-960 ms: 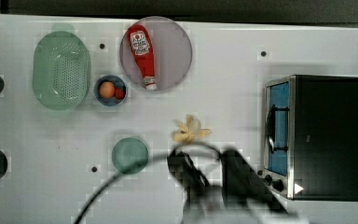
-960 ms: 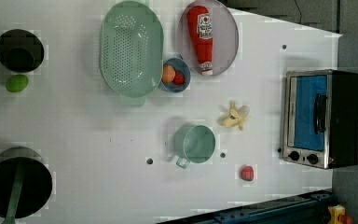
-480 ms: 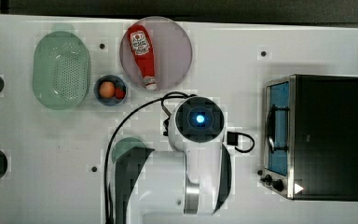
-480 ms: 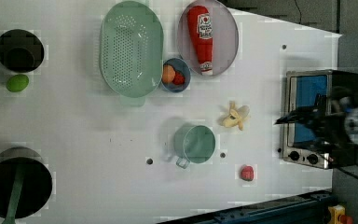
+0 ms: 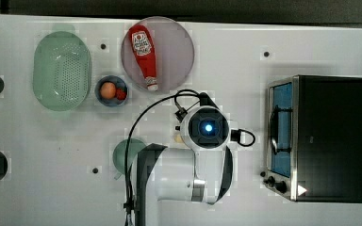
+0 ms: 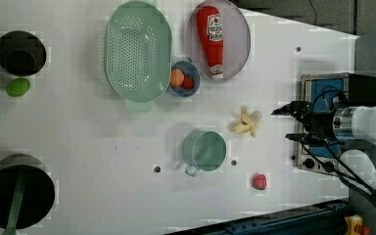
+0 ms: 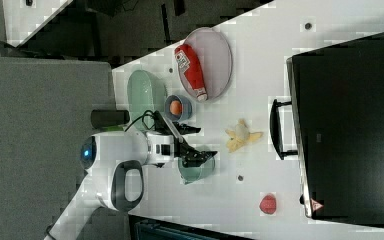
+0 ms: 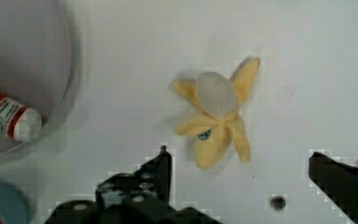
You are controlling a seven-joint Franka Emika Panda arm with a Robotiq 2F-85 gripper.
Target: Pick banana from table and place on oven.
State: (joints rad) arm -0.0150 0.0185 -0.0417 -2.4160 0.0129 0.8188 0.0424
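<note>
Poised above the banana

Now the gripper (image 8: 235, 182) hangs wide apart, holding nothing, over the banana (image 8: 218, 117), which lies on the counter (image 5: 264, 188) between green cup (image 6: 204, 151) and oven (image 5: 332, 139). Floppy peel flaps could slip from a badly centred pinch.

No readable wording anywhere

The red ketchup bottle (image 6: 212, 39) on the plate (image 6: 239, 41) carries a white label, its print illegible; the banana (image 8: 217, 118) bears a small blue sticker, likewise unreadable.
</note>
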